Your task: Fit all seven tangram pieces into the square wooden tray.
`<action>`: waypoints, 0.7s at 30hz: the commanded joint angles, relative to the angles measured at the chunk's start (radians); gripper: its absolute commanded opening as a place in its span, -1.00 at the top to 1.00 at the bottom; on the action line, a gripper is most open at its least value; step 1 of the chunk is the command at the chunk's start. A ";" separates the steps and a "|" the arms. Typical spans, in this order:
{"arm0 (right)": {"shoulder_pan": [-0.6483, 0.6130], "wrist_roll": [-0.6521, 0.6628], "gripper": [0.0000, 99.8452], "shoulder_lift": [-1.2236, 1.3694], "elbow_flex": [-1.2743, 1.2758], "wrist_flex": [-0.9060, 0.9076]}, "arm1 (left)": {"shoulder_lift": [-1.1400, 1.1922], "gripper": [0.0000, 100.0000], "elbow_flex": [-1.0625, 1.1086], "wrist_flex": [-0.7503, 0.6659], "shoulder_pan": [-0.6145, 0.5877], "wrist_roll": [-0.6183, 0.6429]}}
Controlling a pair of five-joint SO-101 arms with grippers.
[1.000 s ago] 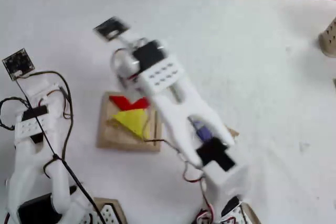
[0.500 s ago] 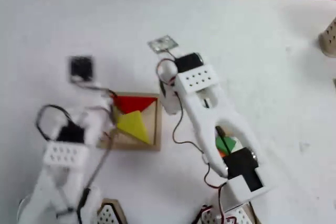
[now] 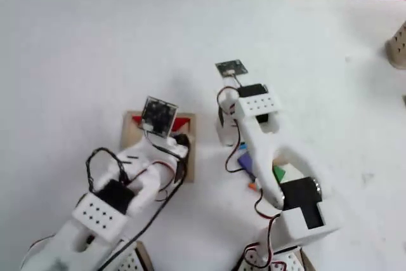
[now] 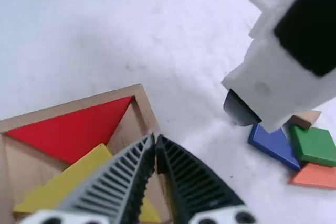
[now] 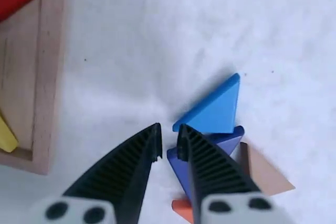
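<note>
Wooden and square, 1 tray (image 4: 144,109) lies on the white surface (image 3: 95,42) with 2 pieces inside: 1 red triangle (image 4: 73,129) along a rim and 1 yellow triangle (image 4: 63,184) against it. The other 5 pieces sit in a loose cluster on the surface near the tray: 1 light blue triangle (image 5: 212,109), 1 darker blue piece (image 5: 227,139) partly under it, 1 tan triangle (image 5: 262,174), 1 orange piece (image 5: 182,211) and 1 green piece (image 4: 313,144).

The left gripper (image 4: 155,142) hangs above the tray's rim near a corner, its 2 fingers closed tip to tip on nothing. The right gripper (image 5: 169,141) has a narrow gap between its fingers and is empty, with its tips just beside the 2 blue pieces. I cannot tell whether it touches them.
</note>
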 commanded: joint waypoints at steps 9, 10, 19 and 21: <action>0.047 -0.011 0.89 -0.042 0.000 -0.053 | 0.202 0.96 -0.057 0.084 -0.254 0.064; 0.051 -0.011 0.89 -0.042 0.000 -0.054 | 0.202 0.96 -0.057 0.094 -0.272 0.064; 0.053 -0.005 0.89 -0.042 0.000 -0.074 | 0.213 0.96 -0.057 0.143 -0.354 0.063; 0.053 -0.005 0.89 -0.042 0.000 -0.074 | 0.213 0.96 -0.063 0.161 -0.386 0.031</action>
